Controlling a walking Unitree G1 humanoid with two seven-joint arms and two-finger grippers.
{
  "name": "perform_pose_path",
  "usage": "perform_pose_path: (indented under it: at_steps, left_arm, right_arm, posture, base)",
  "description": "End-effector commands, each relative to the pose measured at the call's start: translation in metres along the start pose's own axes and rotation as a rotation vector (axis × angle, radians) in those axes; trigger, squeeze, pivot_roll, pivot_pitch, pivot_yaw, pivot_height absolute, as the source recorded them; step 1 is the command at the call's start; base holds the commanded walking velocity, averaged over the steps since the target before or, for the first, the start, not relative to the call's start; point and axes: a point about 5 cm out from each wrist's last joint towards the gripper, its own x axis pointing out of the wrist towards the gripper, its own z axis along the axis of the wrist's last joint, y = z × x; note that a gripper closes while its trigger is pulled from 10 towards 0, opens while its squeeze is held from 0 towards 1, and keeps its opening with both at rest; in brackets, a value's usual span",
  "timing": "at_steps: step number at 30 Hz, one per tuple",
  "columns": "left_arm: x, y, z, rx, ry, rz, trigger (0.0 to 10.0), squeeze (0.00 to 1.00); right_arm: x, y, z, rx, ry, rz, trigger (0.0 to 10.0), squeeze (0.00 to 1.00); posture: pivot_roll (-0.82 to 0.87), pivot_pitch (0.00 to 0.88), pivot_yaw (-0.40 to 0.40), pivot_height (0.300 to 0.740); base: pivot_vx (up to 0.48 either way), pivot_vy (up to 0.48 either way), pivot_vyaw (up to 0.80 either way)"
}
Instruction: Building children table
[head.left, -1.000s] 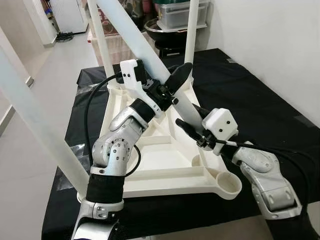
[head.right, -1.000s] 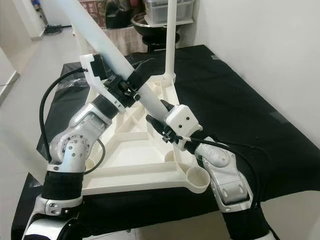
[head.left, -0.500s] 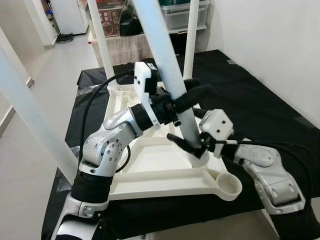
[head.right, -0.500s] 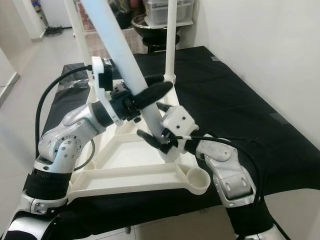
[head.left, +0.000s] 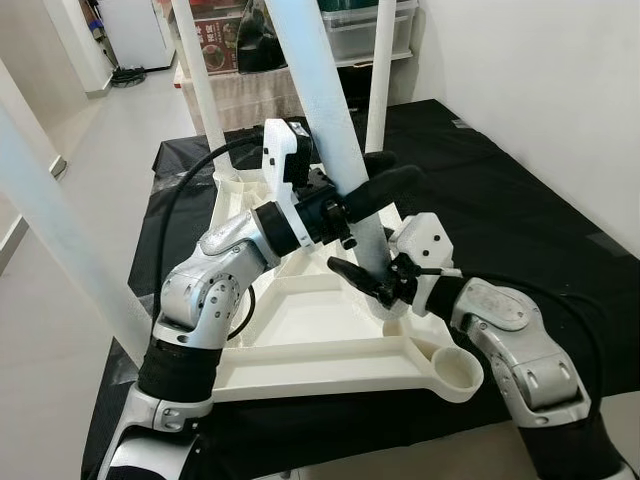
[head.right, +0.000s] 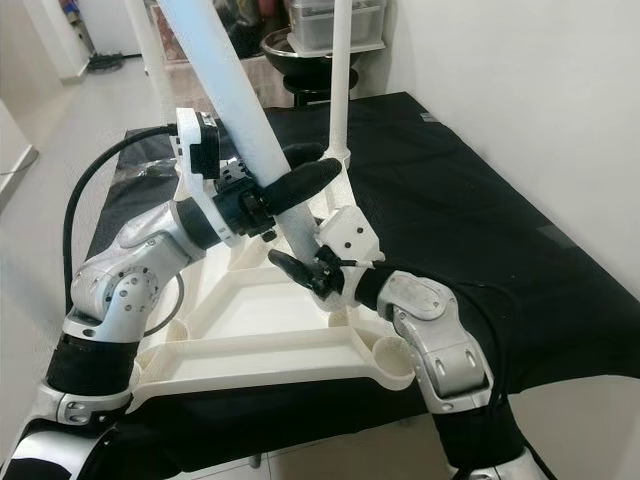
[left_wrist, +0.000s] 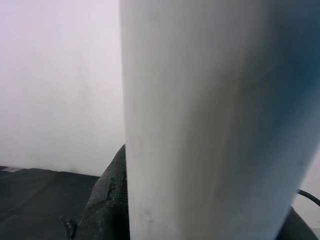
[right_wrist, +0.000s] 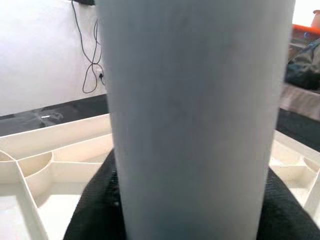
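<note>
Two grippers meet on one white table leg (head.left: 325, 110), which is held at a slight tilt in the air above the near right part of the upturned white tabletop (head.left: 300, 330). We see that tabletop lying underside up, its ribs and round corner sockets showing, on a surface covered in black cloth (head.left: 500, 210). The left gripper (head.left: 365, 190) reaches in from the robot's left and its two long black fingers are closed round the leg partway up, one finger (head.left: 385, 183) lying across the near face of the tube. The right gripper (head.left: 365, 280) comes from the robot's right and clasps the same leg lower down, just above the tube's free lower end, which hangs over the tabletop, with one black finger (head.left: 352, 272) pointing out on the robot's left side of the leg. In the left wrist view we find the white tube (left_wrist: 215, 125) pressed close between dark finger pads, and the right wrist view shows the tube (right_wrist: 195, 115) the same way, with the ribbed tabletop (right_wrist: 45, 145) behind it. Three other white legs stand up from the tabletop: one at the far left corner (head.left: 205, 90), one at the far right corner (head.left: 380, 75), and one near the left edge (head.left: 70, 250), large and close to the camera. A socket (head.left: 455, 370) at the near right corner holds nothing.
</note>
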Motion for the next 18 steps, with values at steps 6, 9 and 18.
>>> perform_pose_path:
  at_steps: [6, 9, 18]
  left_arm:
    - [0.031, -0.045, 0.011, -0.083, -0.093, -0.415, 0.0, 0.0]
    - [0.033, -0.046, 0.009, -0.074, -0.076, -0.435, 0.0, 0.0]
    - [0.036, -0.015, 0.009, -0.039, -0.119, -0.107, 10.0, 1.0]
  right_arm:
    - [0.013, 0.013, -0.009, 0.091, 0.045, 0.028, 0.0, 0.0]
    - [0.015, 0.015, -0.01, 0.098, 0.058, 0.027, 0.0, 0.0]
    - [0.014, -0.012, -0.013, 0.179, 0.039, -0.232, 0.0, 0.0]
  posture:
    - [-0.14, 0.071, 0.052, 0.74]
    - [-0.14, 0.07, 0.05, 0.74]
    - [-0.14, 0.063, 0.057, 0.74]
  base:
    - [0.0, 0.0, 0.0]
    - [0.0, 0.0, 0.0]
    - [0.0, 0.0, 0.0]
